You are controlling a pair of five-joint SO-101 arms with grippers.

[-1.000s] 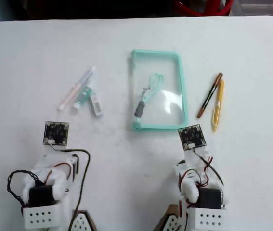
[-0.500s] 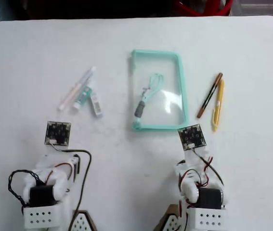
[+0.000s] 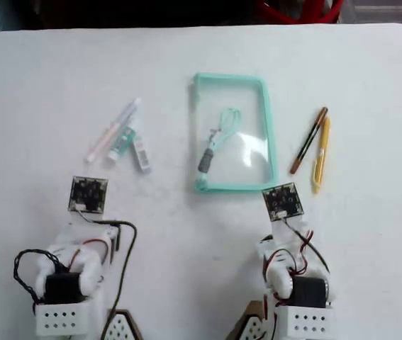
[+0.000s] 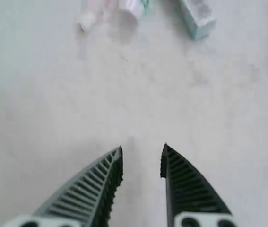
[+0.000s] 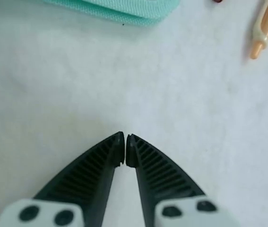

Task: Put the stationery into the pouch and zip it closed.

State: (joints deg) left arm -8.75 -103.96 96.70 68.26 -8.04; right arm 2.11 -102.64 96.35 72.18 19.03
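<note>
The white bench (image 3: 37, 71) is carrying everything. The pouch (image 3: 271, 134), a clear panel inside a teal fabric rim, is lying flat near the middle of the bench, with a teal strap (image 3: 216, 142) curling across the panel. Whether its zip is standing open is too hard to tell. It is likely handling as light and floppy, with a slick panel, so the stiffer teal rim is looking like the better place to pinch.

Both arms are sitting at the near edge. The left gripper (image 4: 142, 149) is hovering over bare bench with its fingers spread and holding nothing. The right gripper (image 5: 125, 137) is pressed almost together, empty, just short of the pouch's near corner.

2 pens, 1 brown (image 3: 308, 139) and 1 yellow (image 3: 320, 154), are lying side by side toward the right edge, beside the pouch. A pastel pen (image 3: 113, 131) and 2 shorter pieces (image 3: 122, 142) (image 3: 141, 152) are clustering toward the left edge. All are probably light, stiff and prone to rolling, so gripping across mid-barrel is looking wisest.
</note>
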